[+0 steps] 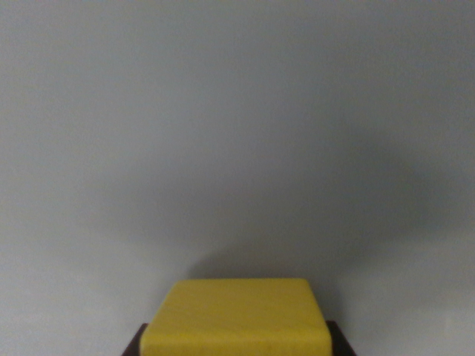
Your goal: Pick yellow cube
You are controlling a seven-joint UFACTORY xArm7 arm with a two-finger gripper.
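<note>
1. Smooth yellow cube sits bottom-centre of wrist view, held above plain grey surface.
2. Dark gripper bits flank it w/ no gap visible; it's clamped.
3. Keep lifting straight up.

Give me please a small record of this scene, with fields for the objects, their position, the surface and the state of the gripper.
view: wrist view, one picture only
main object: yellow cube, top face showing, cut off by the bottom edge
position: bottom centre of the picture
dark parts: one at each lower corner of the cube, the gripper fingers
surface: plain grey surface, a soft shadow above the cube
other objects: none visible
gripper state: holding the cube above the surface
</note>
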